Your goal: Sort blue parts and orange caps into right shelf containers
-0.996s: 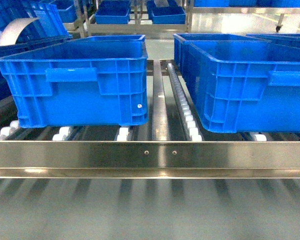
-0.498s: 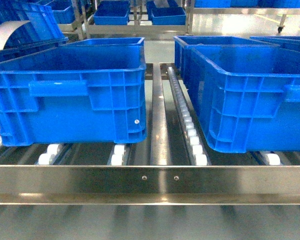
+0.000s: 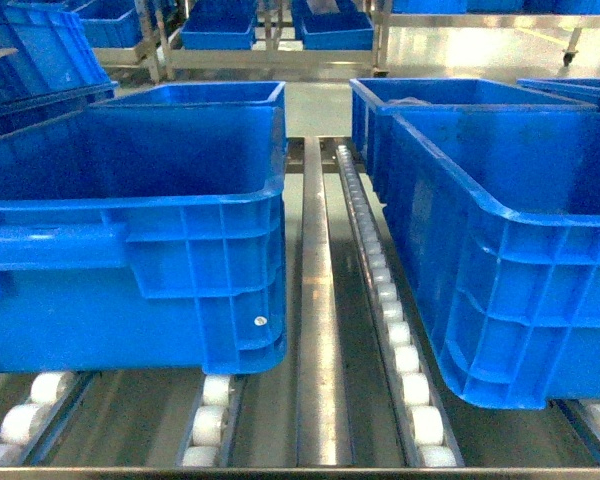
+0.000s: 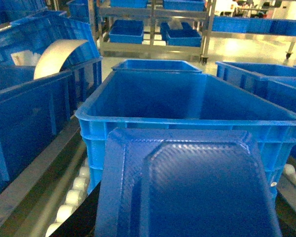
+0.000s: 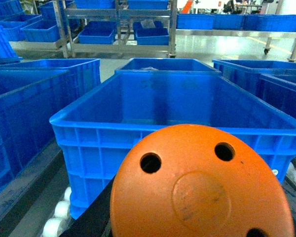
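Note:
A flat blue part (image 4: 187, 187) with a raised textured middle fills the bottom of the left wrist view, held just before the rim of a big blue crate (image 4: 187, 121). My left fingers are hidden behind it. A round orange cap (image 5: 202, 187) with small holes fills the bottom of the right wrist view, in front of another blue crate (image 5: 138, 126). It hides my right fingers. Both crates look empty inside. In the head view the left crate (image 3: 180, 290) and right crate (image 3: 520, 310) stand side by side on the shelf. No gripper shows there.
White rollers (image 3: 395, 330) and a steel rail (image 3: 317, 300) run between the two crates. More blue crates (image 3: 225, 95) stand behind them and on far racks (image 3: 220, 30). A neighbouring crate at left holds a curved white sheet (image 4: 56, 57).
The head view has closed in on the shelf. Both crates loom larger and lower, and the steel front rail has slid out of the bottom of the frame.

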### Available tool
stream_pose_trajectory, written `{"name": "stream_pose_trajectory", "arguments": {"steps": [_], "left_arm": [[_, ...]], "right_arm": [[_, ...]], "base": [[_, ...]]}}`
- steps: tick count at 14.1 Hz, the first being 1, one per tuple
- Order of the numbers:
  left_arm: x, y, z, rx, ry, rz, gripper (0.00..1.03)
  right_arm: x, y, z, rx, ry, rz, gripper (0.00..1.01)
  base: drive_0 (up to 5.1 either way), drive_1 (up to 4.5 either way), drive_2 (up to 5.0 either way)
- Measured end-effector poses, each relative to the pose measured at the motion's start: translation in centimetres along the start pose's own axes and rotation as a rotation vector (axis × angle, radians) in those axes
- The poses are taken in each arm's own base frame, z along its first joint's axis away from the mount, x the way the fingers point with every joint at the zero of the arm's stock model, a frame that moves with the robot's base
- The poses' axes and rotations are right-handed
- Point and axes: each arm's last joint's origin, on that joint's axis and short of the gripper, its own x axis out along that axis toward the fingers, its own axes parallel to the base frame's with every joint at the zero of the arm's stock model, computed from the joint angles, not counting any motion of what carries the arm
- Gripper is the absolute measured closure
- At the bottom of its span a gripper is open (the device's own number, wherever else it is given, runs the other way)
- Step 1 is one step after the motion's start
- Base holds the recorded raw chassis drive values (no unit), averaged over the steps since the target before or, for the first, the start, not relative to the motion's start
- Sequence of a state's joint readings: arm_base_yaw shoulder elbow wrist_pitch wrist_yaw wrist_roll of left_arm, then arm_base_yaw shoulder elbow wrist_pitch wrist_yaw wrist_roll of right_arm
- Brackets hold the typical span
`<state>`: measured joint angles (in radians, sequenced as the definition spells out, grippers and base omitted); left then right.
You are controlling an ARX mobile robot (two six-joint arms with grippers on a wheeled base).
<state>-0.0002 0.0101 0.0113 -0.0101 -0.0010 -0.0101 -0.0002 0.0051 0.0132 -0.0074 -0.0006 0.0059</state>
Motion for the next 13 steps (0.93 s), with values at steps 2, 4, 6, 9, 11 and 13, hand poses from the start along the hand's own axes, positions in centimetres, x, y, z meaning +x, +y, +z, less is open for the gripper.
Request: {"name": "stream_pose_trajectory", "arguments": {"steps": [2, 4, 6, 9, 11, 13], "left_arm": [[0.00, 0.00, 0.09, 0.000, -0.009, 0.000, 0.62], [0.00, 0.00, 0.03, 0.000, -0.003, 0.000, 0.62], [0.00, 0.00, 0.03, 0.000, -0.003, 0.000, 0.62], [0.00, 0.00, 0.03, 0.000, -0.003, 0.000, 0.62], [0.00, 0.00, 0.03, 0.000, -0.003, 0.000, 0.62], [0.00, 0.00, 0.03, 0.000, -0.003, 0.000, 0.62]], "right_arm": [[0.00, 0.00, 0.01, 0.000, -0.001, 0.000, 0.57], [0.00, 0.00, 0.02, 0.000, -0.002, 0.000, 0.57], [0.00, 0.00, 0.01, 0.000, -0.002, 0.000, 0.57], [0.00, 0.00, 0.02, 0.000, -0.002, 0.000, 0.57], [0.00, 0.00, 0.01, 0.000, -0.002, 0.000, 0.57], [0.00, 0.00, 0.01, 0.000, -0.002, 0.000, 0.57]], "base": [[0.0, 0.00, 0.0], [0.0, 0.00, 0.0], [0.0, 0.00, 0.0], [0.0, 0.00, 0.0], [0.0, 0.00, 0.0], [0.0, 0.00, 0.0]]}}
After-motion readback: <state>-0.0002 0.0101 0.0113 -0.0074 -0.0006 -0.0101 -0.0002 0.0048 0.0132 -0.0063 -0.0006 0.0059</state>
